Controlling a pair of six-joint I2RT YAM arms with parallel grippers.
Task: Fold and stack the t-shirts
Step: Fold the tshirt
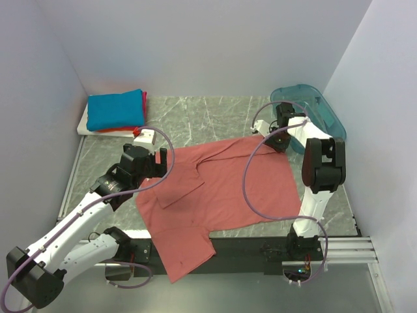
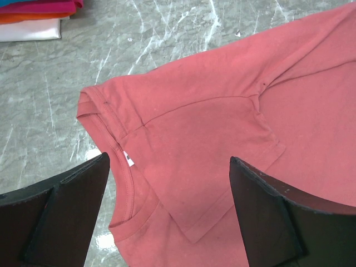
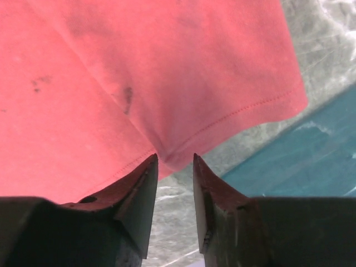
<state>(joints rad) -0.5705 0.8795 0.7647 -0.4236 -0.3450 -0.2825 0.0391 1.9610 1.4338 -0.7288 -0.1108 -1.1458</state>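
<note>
A large salmon-pink t-shirt (image 1: 221, 189) lies spread on the marble table, one sleeve hanging over the near edge. The other sleeve is folded in over the chest (image 2: 222, 122). My left gripper (image 1: 156, 158) hovers open over the collar and folded sleeve, its jaws wide apart (image 2: 169, 161) with nothing between them. My right gripper (image 1: 278, 140) is at the shirt's far right corner. Its jaws stand a little apart (image 3: 175, 158), and the creased hem (image 3: 139, 72) lies just past the tips. A folded blue t-shirt (image 1: 116, 109) tops a stack with red (image 1: 144, 98) and white (image 1: 85, 127) ones at the back left.
A translucent teal bin (image 1: 313, 104) stands at the back right, just beyond my right gripper, and its wall shows in the right wrist view (image 3: 295, 161). The edge of the folded stack (image 2: 33, 11) is at the top left of the left wrist view. Walls close in three sides.
</note>
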